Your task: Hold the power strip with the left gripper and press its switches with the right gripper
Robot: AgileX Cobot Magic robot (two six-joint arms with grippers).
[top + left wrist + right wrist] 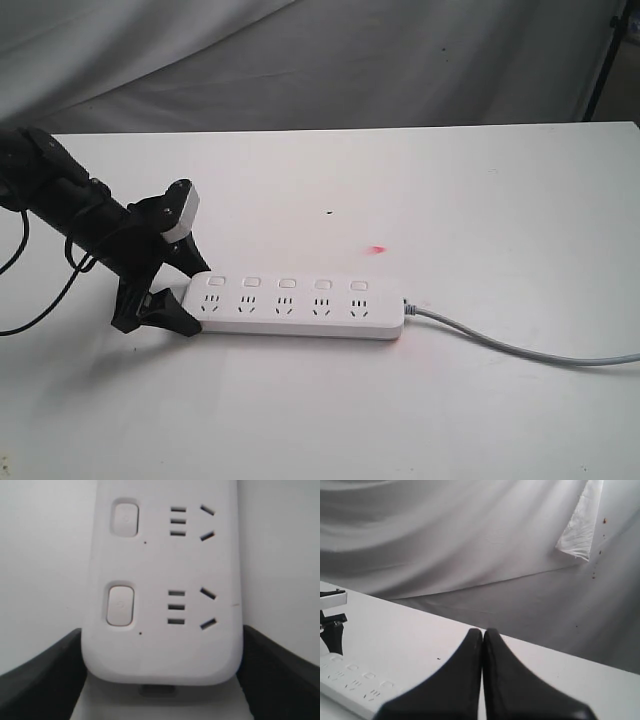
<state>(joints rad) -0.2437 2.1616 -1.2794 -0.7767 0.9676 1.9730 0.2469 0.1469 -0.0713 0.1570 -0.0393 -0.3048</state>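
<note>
We see left gripper (198,300) pinching the end of the strip (300,305) on white table (480,190). Only right wrist view shows right gripper (483,635), jaws pressed together. Grey drape (300,60) behind.

Left arm (62,190): slim, all black, built of jointed matte segments.
Cables (50,305): thin black leads looping loose off the left arm.
Wrist block (182,212): small white-grey housing with rounded corners, set on the left arm's end.
Left gripper (193,298): black two-finger claw; left fingers (42,677) broad, matte, tapering toward the tips.
Right gripper (482,633): black claw; right fingers (455,680) smooth, matte, wedge-shaped, narrowing to rounded tips.
</note>
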